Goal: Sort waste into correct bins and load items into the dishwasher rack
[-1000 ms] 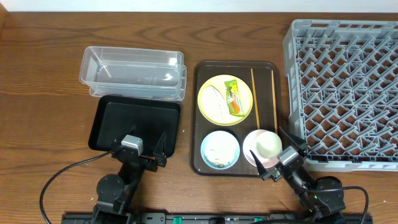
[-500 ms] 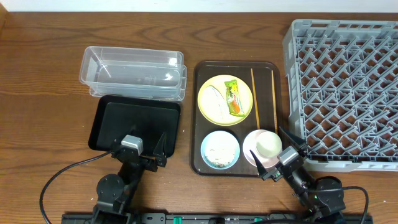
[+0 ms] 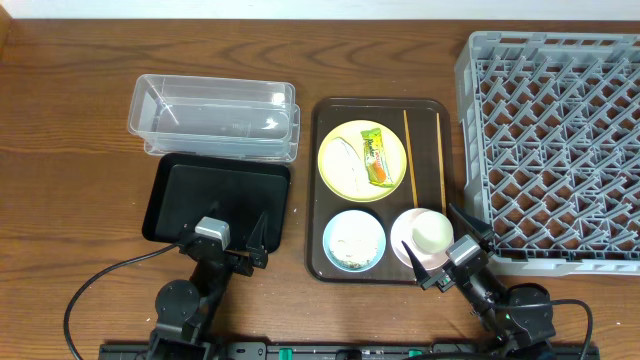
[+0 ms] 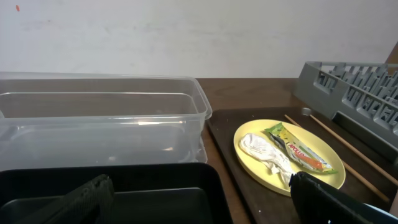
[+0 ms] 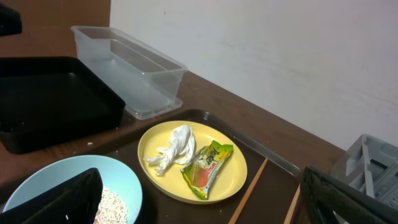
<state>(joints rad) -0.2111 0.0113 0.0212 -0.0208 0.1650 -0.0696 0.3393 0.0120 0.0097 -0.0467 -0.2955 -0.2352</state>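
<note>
A yellow plate (image 3: pixel 361 160) on the dark brown serving tray (image 3: pixel 325 115) holds a green-and-orange wrapper (image 3: pixel 375 156) and a white crumpled scrap (image 3: pixel 343 156). Two chopsticks (image 3: pixel 411 155) lie to its right. A light-blue bowl (image 3: pixel 353 240) holds rice. A white cup (image 3: pixel 433 232) sits in the pinkish-white bowl (image 3: pixel 400 232). The clear tub (image 3: pixel 212 117) and black tray (image 3: pixel 217 199) are at left, the grey rack (image 3: pixel 555 140) at right. My left gripper (image 3: pixel 243 245) is open over the black tray's near edge. My right gripper (image 3: pixel 445 248) is open near the cup. The right wrist view shows the plate (image 5: pixel 233 174), wrapper (image 5: pixel 208 163), scrap (image 5: pixel 173 147).
The left wrist view shows the tub (image 4: pixel 99 124), black tray (image 4: pixel 161 186), plate (image 4: pixel 249 162) and rack (image 4: pixel 354 81). A white wall stands behind the table. Bare wood lies left of the bins.
</note>
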